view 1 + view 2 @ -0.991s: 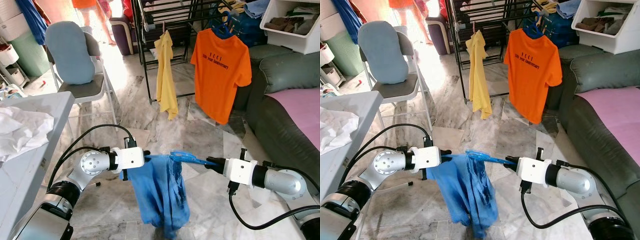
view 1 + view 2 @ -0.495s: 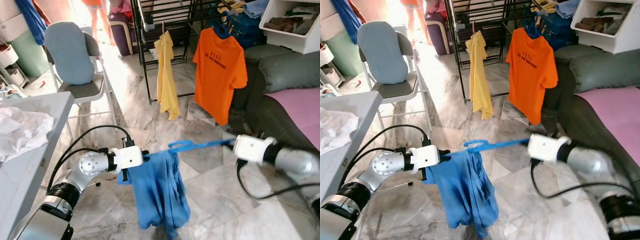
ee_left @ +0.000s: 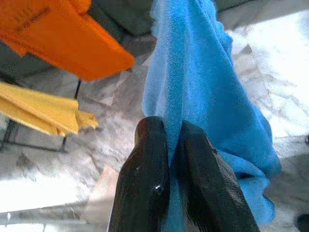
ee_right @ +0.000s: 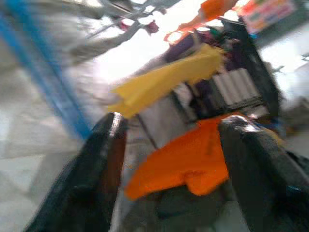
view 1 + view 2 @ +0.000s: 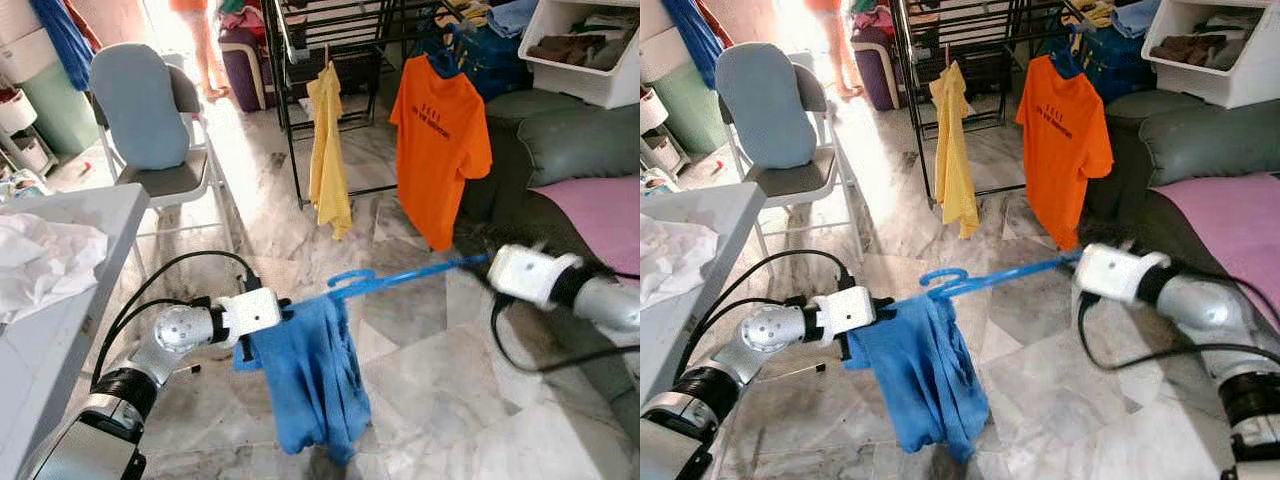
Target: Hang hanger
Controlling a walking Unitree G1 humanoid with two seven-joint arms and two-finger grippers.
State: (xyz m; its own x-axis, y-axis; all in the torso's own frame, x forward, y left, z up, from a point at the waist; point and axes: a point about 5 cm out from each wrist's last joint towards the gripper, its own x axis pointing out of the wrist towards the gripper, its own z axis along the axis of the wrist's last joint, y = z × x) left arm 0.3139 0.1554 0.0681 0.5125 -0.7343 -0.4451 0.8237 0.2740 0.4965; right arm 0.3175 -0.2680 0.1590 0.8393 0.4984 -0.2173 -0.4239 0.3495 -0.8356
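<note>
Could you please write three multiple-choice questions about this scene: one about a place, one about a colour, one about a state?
1. Where does the orange T-shirt hang?
A. on the drying rack
B. on the chair
C. on the sofa

2. What colour is the hanger between the two hands?
A. black
B. blue
C. white

3. What is the left hand doing?
A. hanging open
B. pinching the blue garment
C. gripping a cable

Answers: 1 A, the shirt hangs from the rack beside the yellow garment. 2 B, its hook and bar are blue. 3 B, the left wrist view shows both fingers closed on blue cloth.
</note>
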